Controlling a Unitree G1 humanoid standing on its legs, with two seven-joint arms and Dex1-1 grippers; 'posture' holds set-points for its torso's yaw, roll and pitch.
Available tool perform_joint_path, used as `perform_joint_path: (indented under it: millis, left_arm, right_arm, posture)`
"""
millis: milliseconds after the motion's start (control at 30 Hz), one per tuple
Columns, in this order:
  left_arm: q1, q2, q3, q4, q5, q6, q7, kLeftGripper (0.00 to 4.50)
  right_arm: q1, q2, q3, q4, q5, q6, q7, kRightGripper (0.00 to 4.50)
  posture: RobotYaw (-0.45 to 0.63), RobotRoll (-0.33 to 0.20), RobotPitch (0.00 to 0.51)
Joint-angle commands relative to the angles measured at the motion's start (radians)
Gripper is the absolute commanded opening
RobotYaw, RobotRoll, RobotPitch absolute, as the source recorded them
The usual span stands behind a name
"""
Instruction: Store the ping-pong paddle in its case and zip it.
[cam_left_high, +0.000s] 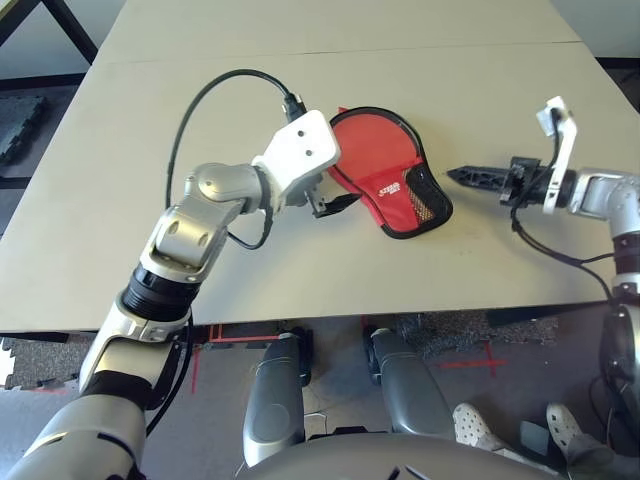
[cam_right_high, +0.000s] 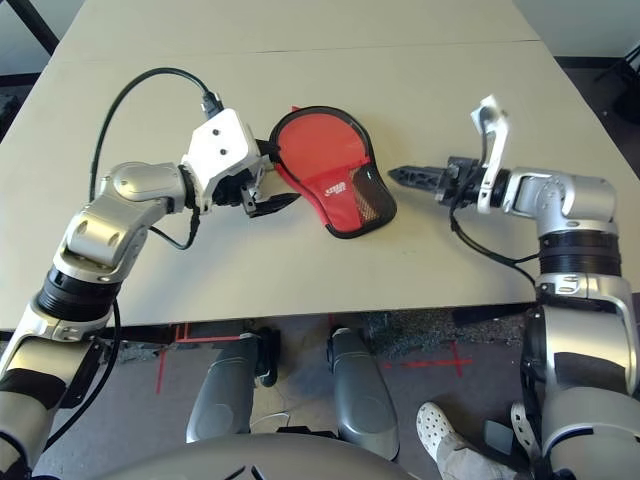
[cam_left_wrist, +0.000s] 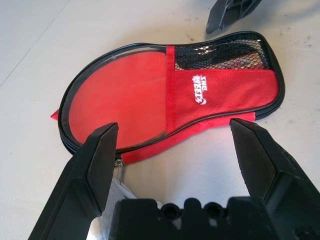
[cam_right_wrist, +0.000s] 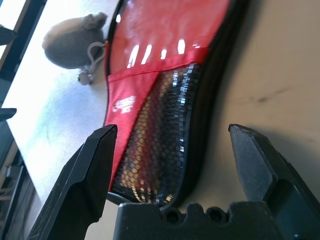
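Slippage is the risk: the case (cam_left_high: 392, 187) lies loose between the wide-open left gripper (cam_left_high: 335, 203) and wide-open right gripper (cam_right_high: 408, 176), so a one-sided zip tug may drag it.

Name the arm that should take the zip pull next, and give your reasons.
Left, probably. Its gripper is open right over the round end of the case, and what looks like the silver zip pull lies beside its finger. The right gripper, also open, faces the mesh end, apart from it.
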Motion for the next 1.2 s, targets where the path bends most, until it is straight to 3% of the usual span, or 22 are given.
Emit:
perform_joint_path:
  millis: [33, 333, 367, 467, 733, 800, 1200]
  left_arm:
    - [0.014, 0.014, 0.001, -0.017, -0.012, 0.018, -0.009, 4.5]
    - [0.013, 0.013, -0.003, -0.012, -0.013, 0.021, -0.008, 4.5]
    - [0.013, 0.012, -0.003, -0.01, -0.013, 0.019, -0.008, 4.5]
    - [0.015, 0.014, -0.004, -0.002, -0.011, 0.014, -0.01, 4.5]
    - [0.014, 0.02, 0.001, 0.02, -0.005, 0.002, -0.013, 4.5]
    - [0.014, 0.019, 0.0, 0.026, -0.004, -0.003, -0.012, 4.5]
    - [0.011, 0.014, 0.003, 0.056, -0.001, -0.027, -0.008, 4.5]
  right_arm:
    - [0.029, 0.028, 0.015, -0.026, 0.005, 0.015, -0.03, 4.46]
    - [0.051, 0.087, -0.007, -0.043, 0.021, 0.087, -0.117, 4.46]
    - [0.051, 0.091, -0.012, -0.041, 0.023, 0.097, -0.128, 4.29]
    - [0.047, 0.095, -0.033, -0.033, 0.034, 0.133, -0.162, 3.6]
    - [0.045, 0.066, -0.059, -0.039, 0.058, 0.202, -0.174, 0.61]
    - [0.044, 0.053, -0.068, -0.042, 0.068, 0.22, -0.174, 0.04]
    - [0.167, -0.083, -0.117, -0.211, 0.19, 0.384, -0.149, 0.04]
  posture:
    - [0.06, 0.0, 0.232]
    - [0.05, 0.0, 0.232]
    - [0.05, 0.0, 0.232]
    - [0.05, 0.0, 0.234]
    - [0.05, 0.0, 0.236]
    - [0.04, 0.0, 0.237]
    - [0.02, 0.0, 0.241]
